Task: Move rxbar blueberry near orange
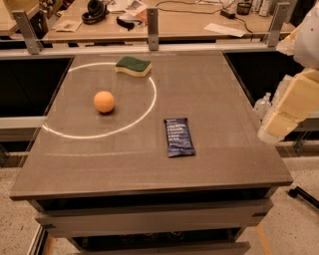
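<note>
The claw (pixel 273 128) hangs at the end of the cream arm (pixel 299 94), at 3 o'clock in the view, out past the right edge of the tabletop (pixel 214 89) and touching nothing on it. Whether it is spread or pressed together I cannot tell.

At 9 o'clock from the claw, well apart from it, the bar (pixel 179 137) lies flat on the tabletop, its long side running roughly from 12 to 6 o'clock, with white text lines facing up. It sits just outside a thin white ring (pixel 155 94) marked on the surface, at about 4 o'clock of that ring.

At 10 o'clock from the bar, well apart from it, the orange (pixel 103 101) rests inside the ring, a little left of the ring's middle.

At 1 o'clock from the orange, a green-topped yellow sponge (pixel 133 66) lies across the ring's top arc.

Beyond the tabletop's far edge, at 12 o'clock, stands a wooden desk (pixel 184 25) with black headphones (pixel 94 11) on it.
</note>
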`<state>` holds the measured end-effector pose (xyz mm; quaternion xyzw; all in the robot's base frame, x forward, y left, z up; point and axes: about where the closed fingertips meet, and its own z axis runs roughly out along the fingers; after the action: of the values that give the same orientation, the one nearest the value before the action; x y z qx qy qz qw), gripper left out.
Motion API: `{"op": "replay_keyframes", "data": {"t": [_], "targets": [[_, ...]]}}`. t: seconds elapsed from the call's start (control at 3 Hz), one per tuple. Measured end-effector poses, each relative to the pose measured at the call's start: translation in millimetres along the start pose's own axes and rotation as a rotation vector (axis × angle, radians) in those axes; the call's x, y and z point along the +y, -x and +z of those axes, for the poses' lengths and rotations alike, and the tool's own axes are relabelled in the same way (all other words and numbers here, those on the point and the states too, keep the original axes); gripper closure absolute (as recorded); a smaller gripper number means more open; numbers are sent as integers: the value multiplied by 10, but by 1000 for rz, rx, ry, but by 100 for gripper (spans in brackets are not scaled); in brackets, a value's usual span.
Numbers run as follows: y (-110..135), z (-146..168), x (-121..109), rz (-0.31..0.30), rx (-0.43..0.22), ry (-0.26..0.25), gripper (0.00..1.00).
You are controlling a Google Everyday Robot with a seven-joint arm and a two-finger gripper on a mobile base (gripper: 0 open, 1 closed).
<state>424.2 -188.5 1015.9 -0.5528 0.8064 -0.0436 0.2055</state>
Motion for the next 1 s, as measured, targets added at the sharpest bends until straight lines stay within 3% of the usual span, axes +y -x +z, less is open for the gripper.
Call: {"op": "replay_keyframes", "data": {"t": [0.67,1.0], "targets": [[237,86,296,194,49,-16,0],[335,152,428,219,18,-48,0]]}}
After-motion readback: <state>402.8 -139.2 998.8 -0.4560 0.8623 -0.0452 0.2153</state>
